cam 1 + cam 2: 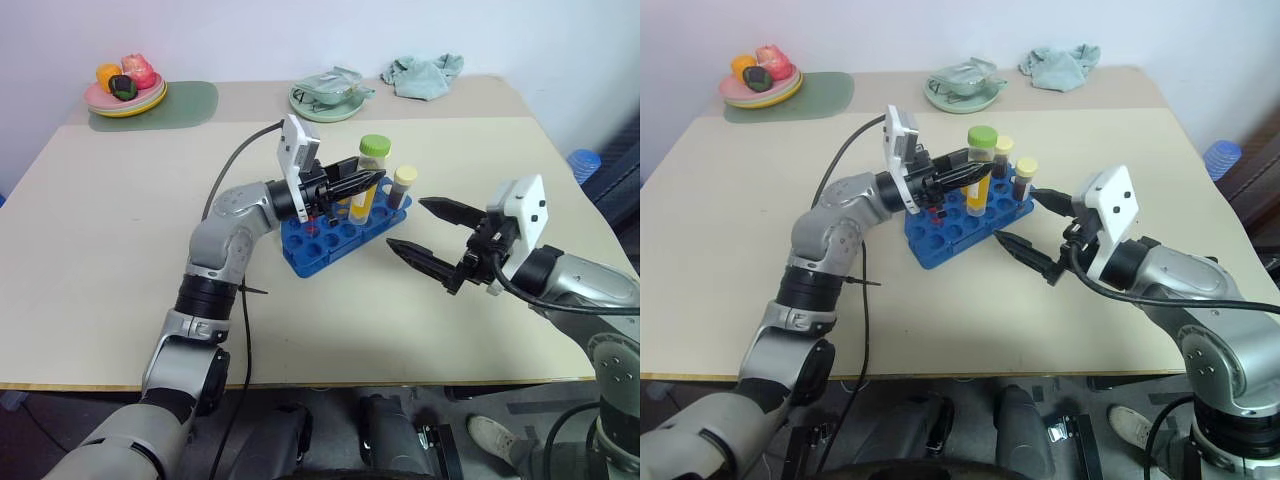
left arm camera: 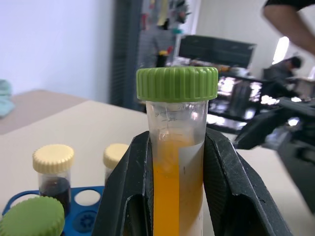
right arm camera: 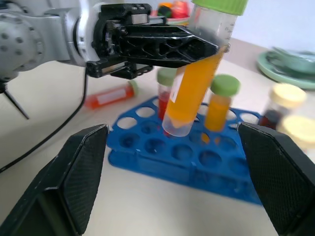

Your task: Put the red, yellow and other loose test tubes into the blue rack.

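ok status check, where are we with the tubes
Left end effector shut on yellow tube, held above blue rack. Right end effector open, beside the rack. One red tube loose on table behind the rack.

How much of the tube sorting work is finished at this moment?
Done: several capped tubes stand in the blue rack. In hand: the left gripper holds the yellow-orange tube above the rack holes. Left: seat it, then fetch the red tube lying on the table. The right gripper is open.

Beige table [image 1: 100, 260] against a white wall [image 1: 250, 40]; possibly shelves behind.
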Robot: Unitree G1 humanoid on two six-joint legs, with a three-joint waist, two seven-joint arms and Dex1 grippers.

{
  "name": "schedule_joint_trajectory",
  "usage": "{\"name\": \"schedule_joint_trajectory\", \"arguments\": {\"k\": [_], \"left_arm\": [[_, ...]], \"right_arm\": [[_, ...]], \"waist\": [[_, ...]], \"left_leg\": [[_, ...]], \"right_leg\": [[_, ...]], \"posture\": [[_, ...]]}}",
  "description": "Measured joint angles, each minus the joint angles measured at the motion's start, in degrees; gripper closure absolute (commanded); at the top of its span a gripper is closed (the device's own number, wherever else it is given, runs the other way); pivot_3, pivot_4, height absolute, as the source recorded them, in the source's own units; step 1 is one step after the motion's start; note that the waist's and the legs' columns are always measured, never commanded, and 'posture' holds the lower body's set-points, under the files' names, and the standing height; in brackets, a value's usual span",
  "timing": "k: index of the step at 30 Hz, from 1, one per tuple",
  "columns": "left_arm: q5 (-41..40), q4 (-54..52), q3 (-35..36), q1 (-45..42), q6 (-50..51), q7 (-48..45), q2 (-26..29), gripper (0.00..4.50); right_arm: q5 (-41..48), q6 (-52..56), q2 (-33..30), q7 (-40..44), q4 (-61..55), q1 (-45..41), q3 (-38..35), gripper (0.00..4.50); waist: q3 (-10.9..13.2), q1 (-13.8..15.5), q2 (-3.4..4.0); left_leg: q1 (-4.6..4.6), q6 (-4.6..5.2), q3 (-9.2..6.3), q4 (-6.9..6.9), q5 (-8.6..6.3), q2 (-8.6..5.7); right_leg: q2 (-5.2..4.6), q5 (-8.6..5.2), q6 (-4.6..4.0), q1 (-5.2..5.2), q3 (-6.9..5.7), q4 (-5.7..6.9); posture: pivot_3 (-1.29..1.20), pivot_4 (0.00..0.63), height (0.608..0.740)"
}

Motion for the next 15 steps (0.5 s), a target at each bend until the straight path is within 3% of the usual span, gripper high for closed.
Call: {"name": "schedule_joint_trajectory", "arguments": {"k": [15], "left_arm": [[-4.23, 6.7, 5.98, -0.21, 3.36, 7.2, -4.39, 3.74]], "right_arm": [[3.59, 0.48, -2.56, -3.38, -1.14, 0.06, -0.42, 0.18]], "waist": [[0.0, 0.3, -0.01]], "left_leg": [[0.0, 0.01, 0.0, 0.04, 0.0, 0.0]], "right_leg": [[0.0, 0.02, 0.04, 0.07, -0.02, -0.05]], "posture": [[0.0, 0.15, 0.74]]}}
